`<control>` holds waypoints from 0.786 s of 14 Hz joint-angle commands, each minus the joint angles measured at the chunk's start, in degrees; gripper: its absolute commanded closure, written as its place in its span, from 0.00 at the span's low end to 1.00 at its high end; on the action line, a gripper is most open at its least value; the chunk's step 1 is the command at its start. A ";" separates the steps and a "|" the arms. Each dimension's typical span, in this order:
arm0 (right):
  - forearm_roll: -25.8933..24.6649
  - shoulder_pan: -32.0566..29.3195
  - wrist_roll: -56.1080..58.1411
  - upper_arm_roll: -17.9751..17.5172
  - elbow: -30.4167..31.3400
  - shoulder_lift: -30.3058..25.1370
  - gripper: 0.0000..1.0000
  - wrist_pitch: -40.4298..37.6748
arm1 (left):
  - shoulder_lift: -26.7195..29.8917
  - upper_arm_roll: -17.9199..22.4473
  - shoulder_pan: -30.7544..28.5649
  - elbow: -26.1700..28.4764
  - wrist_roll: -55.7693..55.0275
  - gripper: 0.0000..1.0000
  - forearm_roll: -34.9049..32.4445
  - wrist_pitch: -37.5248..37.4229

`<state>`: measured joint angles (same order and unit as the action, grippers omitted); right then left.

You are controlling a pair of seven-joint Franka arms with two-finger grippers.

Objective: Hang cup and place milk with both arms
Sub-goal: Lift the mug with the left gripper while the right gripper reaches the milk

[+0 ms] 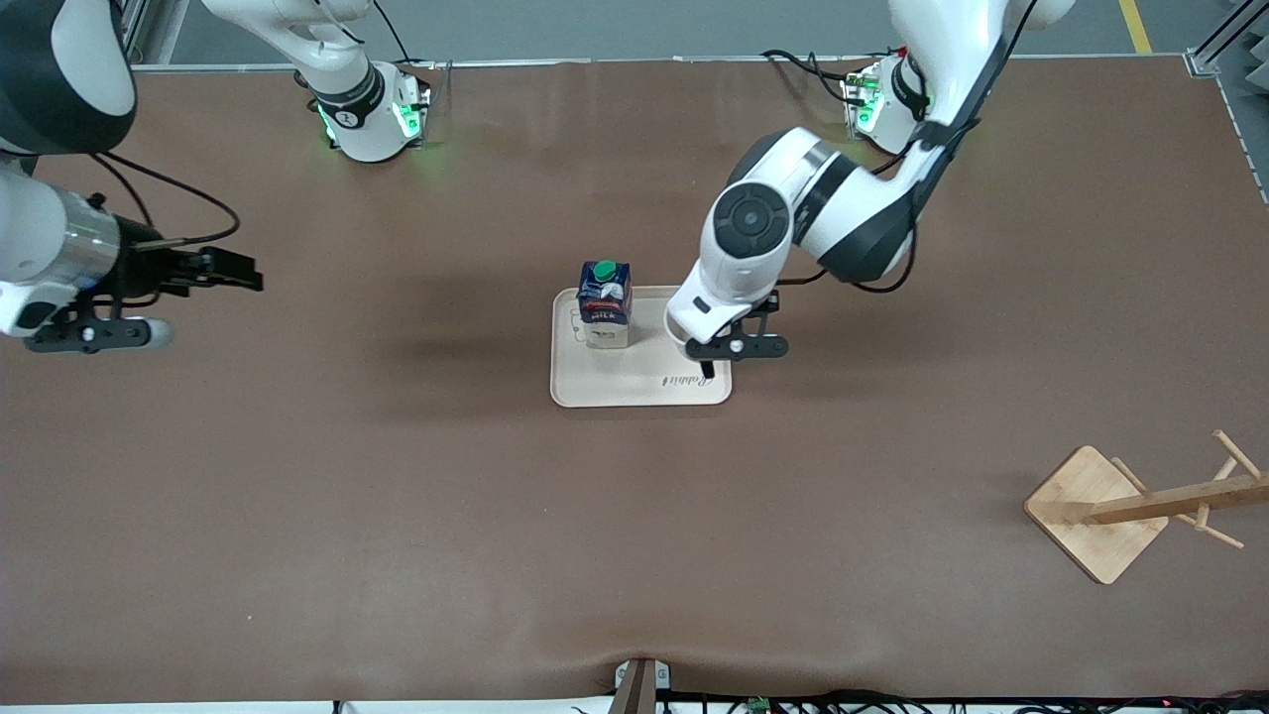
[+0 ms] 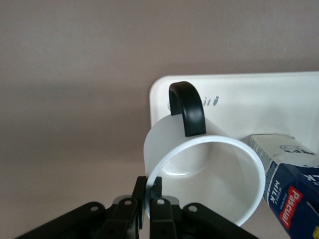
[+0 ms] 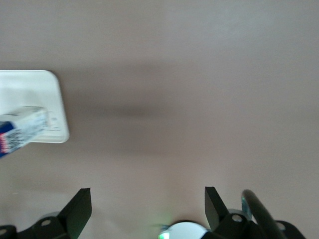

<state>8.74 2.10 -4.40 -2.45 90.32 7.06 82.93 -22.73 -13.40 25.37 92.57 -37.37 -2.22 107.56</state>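
cup [image 2: 204, 184], a small white mug with black loop handle, looks rigid, light and slick; left gripper [image 2: 147, 199] over the cream tray [image 1: 634, 387] pinches its rim. right gripper [image 3: 147, 209], wide open and empty, moves over bare table.

Milk [image 1: 605, 300] stands upright on tray [image 1: 634, 395] just beside left gripper [image 1: 706, 369]; bare surface [image 1: 397, 516] w/ wooden rack [image 1: 1140, 506] well apart.

Cream tray [image 1: 615, 389], upright wooden rack [image 1: 1130, 508]
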 commanded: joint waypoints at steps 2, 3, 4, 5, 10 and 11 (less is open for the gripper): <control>2.51 7.72 -12.98 0.16 -0.59 0.59 0.00 0.47 | 5.67 -0.05 -6.28 -0.99 8.08 1.00 -0.68 -3.05; 2.51 9.14 -14.74 0.16 -0.59 0.85 0.00 1.61 | 6.90 -0.05 -8.12 -1.25 10.45 1.00 -0.51 -4.19; 2.51 9.41 -15.19 0.16 -0.59 1.02 0.00 1.88 | 7.78 -0.05 -9.70 -1.52 12.65 1.00 -0.33 -4.89; 2.51 9.50 -15.20 0.16 -0.59 1.03 0.00 1.63 | 8.74 -0.05 -11.11 -1.61 15.11 1.00 -0.33 -5.68; 2.43 12.40 -15.72 0.16 -0.41 2.43 0.00 1.71 | 11.39 0.04 -19.73 -2.05 27.33 1.00 -0.59 -8.42; 2.43 13.19 -16.77 0.16 -0.50 2.95 0.00 1.97 | 11.65 0.04 -21.22 -2.22 29.79 1.00 -0.68 -8.68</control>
<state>10.40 13.39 -19.30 -2.64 90.47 9.21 84.73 -12.35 -13.05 6.35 90.62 -11.33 -2.24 100.33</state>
